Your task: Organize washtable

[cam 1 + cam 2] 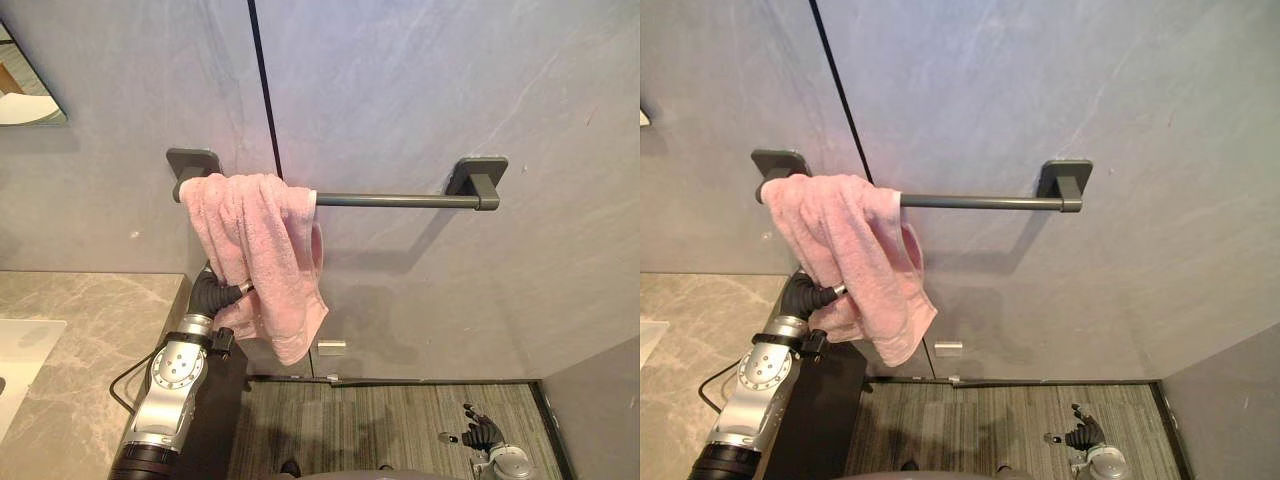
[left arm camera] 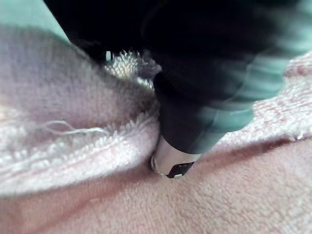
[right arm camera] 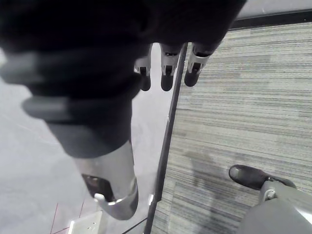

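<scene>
Towel (image 1: 255,250) on rail (image 1: 400,200) covers left hand (image 1: 215,293); right hand (image 1: 482,432) relaxed.

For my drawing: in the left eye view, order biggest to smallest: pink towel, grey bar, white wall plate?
1. Fluffy pink towel
2. Dark grey metal towel bar, longer but thinner
3. Small white wall plate

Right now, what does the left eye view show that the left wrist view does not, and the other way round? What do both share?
The left eye view adds the towel bar on the grey wall, the stone counter, the striped floor and the right hand, open, seen against the floor. The left wrist view adds close detail: looped pile and a loose thread. Both share the pink towel, bunched at the bar's left end, and the left hand buried in its folds.
</scene>
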Tool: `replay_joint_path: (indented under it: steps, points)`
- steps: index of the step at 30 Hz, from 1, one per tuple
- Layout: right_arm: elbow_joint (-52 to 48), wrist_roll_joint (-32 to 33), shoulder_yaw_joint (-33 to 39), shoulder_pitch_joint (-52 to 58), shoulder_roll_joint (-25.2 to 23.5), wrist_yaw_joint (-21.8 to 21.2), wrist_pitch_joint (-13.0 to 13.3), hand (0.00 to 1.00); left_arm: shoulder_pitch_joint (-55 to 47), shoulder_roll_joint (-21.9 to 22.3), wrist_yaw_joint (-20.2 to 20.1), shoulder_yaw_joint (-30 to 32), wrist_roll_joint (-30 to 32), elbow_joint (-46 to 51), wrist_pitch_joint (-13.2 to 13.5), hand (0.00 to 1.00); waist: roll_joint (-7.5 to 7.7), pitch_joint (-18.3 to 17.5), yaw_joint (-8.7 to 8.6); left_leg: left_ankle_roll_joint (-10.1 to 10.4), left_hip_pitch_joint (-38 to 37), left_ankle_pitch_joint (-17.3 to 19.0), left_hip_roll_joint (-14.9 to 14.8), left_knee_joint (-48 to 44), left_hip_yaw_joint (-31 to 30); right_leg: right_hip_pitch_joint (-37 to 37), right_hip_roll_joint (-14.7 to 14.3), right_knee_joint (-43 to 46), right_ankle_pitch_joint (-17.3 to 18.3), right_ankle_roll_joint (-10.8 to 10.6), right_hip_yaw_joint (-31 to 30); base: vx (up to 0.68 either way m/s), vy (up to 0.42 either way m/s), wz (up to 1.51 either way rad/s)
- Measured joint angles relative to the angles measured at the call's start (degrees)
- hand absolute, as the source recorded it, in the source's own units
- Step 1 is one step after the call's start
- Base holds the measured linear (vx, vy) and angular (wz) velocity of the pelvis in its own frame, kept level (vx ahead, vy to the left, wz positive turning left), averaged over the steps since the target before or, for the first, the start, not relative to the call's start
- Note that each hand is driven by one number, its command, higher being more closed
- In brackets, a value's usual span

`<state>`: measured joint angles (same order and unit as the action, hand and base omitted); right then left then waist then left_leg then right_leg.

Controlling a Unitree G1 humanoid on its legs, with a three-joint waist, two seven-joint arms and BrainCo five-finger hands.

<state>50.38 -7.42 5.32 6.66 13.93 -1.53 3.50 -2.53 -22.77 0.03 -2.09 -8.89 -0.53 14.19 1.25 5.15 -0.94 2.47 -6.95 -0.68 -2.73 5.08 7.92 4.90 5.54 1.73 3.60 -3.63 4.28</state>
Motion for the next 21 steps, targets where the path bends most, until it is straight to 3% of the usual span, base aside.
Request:
replay_joint_path:
  steps: [21]
  points:
    - [0.13, -1.39, -1.2, 0.46, -0.06, 0.02, -0.04, 0.0, -2.89, 1.76, -0.47, 2.41, -0.71, 4.92, 0.02, 0.0, 0.33, -0.11, 0.0, 0.0, -0.86, 0.01, 0.16, 0.23, -0.31, 0.97, 0.16, -0.38, 0.03, -0.03, 0.25, -0.02, -0.009, 0.0]
